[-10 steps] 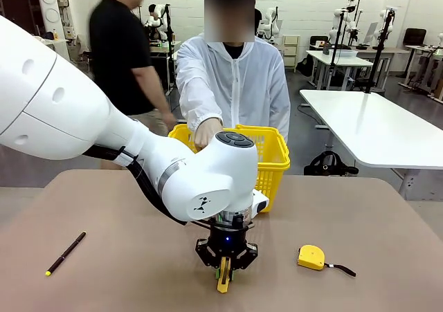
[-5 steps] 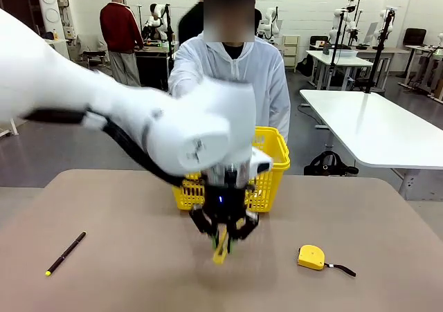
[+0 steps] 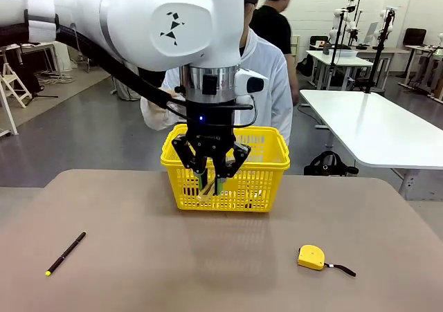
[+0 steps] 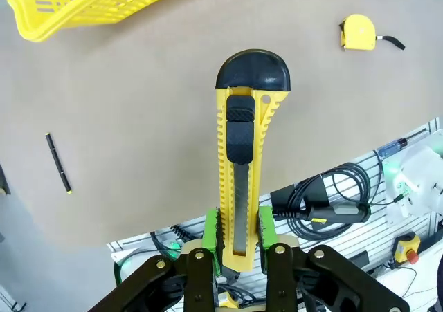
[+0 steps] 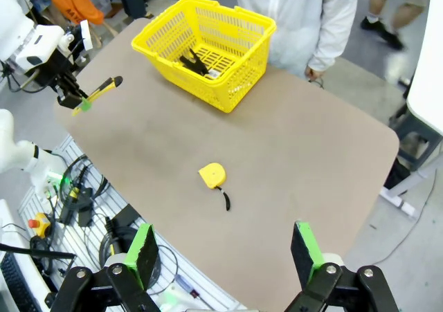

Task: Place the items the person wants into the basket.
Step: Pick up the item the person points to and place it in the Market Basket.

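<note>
We find the yellow lattice plastic basket [image 3: 259, 187] far centre on the brown table [image 3: 138, 270], thin black pen [image 3: 66, 253] near left, squat yellow tape measure [image 3: 311, 257] near right.

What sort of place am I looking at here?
Probably a robotics lab: the robot's left pincer grips a utility knife at a table, with cables beside it and white workbenches behind.

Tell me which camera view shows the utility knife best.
The left wrist view: the utility knife is close, slider and black end plain, clamped by the left gripper. In the front view it is half lost against the basket. The right wrist view shows it small and far off.
</note>
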